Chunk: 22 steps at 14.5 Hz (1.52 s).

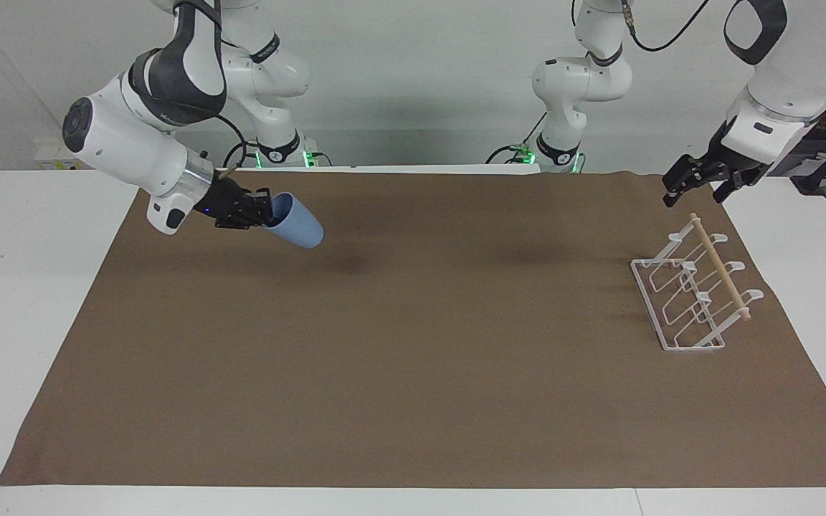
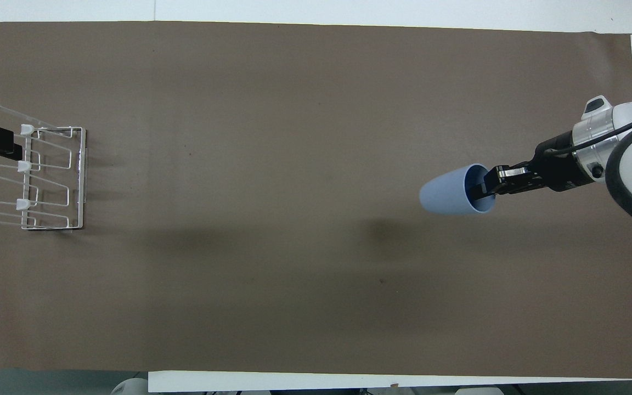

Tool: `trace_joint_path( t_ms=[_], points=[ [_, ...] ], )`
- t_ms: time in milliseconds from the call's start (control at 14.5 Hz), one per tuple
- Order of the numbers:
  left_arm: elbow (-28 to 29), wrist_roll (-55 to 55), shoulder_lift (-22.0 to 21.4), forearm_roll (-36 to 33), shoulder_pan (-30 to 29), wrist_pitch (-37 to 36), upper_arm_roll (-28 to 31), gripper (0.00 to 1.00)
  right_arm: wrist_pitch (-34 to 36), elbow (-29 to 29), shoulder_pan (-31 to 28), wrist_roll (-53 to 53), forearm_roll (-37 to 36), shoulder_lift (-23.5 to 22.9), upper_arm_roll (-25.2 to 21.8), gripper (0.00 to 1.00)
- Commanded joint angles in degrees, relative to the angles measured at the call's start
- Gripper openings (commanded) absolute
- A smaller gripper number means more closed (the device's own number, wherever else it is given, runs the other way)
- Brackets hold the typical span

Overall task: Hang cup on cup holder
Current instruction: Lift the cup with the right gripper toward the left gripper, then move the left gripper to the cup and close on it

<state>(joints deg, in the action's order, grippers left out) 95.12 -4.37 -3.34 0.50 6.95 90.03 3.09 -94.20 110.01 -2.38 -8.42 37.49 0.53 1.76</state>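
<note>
A broad brown paper sheet (image 1: pixel 413 373) lies flat over most of the white bench (image 1: pixel 19 301), whose bare top shows as strips at both ends and along the edge farthest from the robots. Soft dark shadows fall on the sheet. A plain pale wall (image 1: pixel 420 79) rises at the robots' end.

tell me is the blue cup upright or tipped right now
Tipped: the cup is tilted part-way in the air, its rim pinched by the right gripper, base pointing toward the cup holder.
</note>
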Motion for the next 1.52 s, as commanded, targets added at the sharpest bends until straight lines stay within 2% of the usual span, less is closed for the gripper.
trace_joint_path(
  t_ms=[0, 138, 276, 483, 690, 1103, 1448],
  points=[
    [3.9, -3.7, -2.5, 0.6, -0.4, 1.5, -0.3, 1.0, 0.8, -0.3, -0.4, 8.0, 10.6, 0.5, 2.8, 0.0],
    [5.5, -9.4, -3.0, 2.6, 0.1, 2.0, -0.5, 1.0, -1.0, -0.3, -0.3, 11.3, 16.0, 0.4, 6.3, 0.0],
    [6.5, -18.9, -3.2, 7.3, 0.5, 3.5, -0.6, 1.0, -6.8, -0.1, 2.0, 16.9, 19.2, 0.4, 9.5, 0.0],
    [7.4, -30.8, -3.3, 11.2, 3.9, 5.2, -0.7, 1.0, -16.1, 0.4, 11.1, 29.3, 27.3, -1.2, 9.5, 0.0],
    [9.9, -43.7, -4.0, 17.8, 6.6, 9.4, -0.8, 1.0, -21.0, 0.6, 15.6, 33.6, 33.7, -2.7, 9.5, 0.0],
    [12.6, -72.7, -5.6, 23.5, 13.8, 11.5, -0.8, 1.0, -22.3, 1.3, 16.9, 35.0, 33.8, -2.9, 9.5, 0.0],
    [15.1, -84.4, -6.8, 27.2, 18.3, 18.6, -0.8, 1.0, -23.6, 2.8, 17.4, 35.0, 33.3, -2.5, 9.5, 0.0]
  ],
)
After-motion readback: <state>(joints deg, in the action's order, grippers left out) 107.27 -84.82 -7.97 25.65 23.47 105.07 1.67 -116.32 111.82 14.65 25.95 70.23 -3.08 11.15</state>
